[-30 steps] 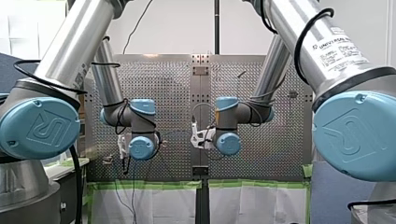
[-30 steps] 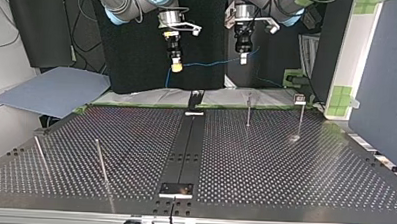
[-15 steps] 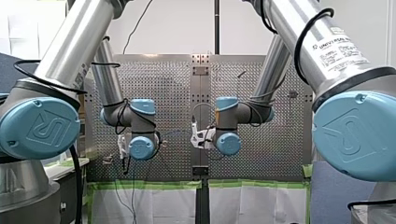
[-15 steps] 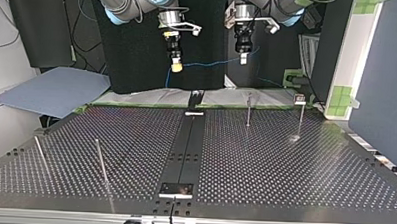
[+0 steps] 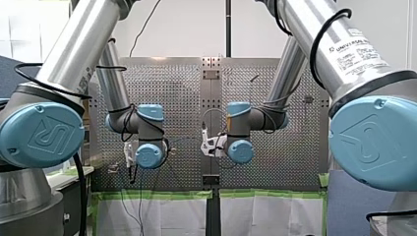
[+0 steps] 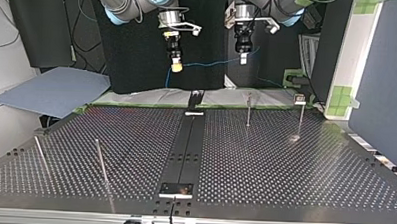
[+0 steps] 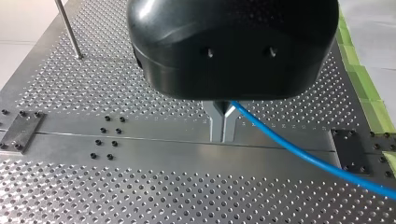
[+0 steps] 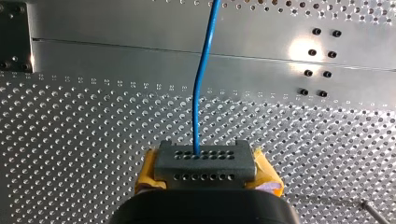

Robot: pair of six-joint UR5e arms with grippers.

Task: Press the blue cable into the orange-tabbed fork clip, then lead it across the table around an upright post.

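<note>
Judged the first step barely begun: held the blue cable (image 6: 213, 63) strung in the air between both grippers, apart from the perforated surface (image 6: 265, 159), and made out no orange-tabbed fork clip for certain in any view. Kept my left gripper (image 7: 223, 125) with its metal fingers closed tight on the cable, and my right gripper (image 8: 203, 161), yellow-padded, clamped on a dark grey block with holes that the cable runs into. Needed next, most likely, to find the clip, bring the span down over its fork and press in squarely without slackening either grip; only then to steer toward an upright post (image 6: 248, 109). Found nothing different from the frames a second and half a second before: same arm poses, same cable line, same posts.
</note>
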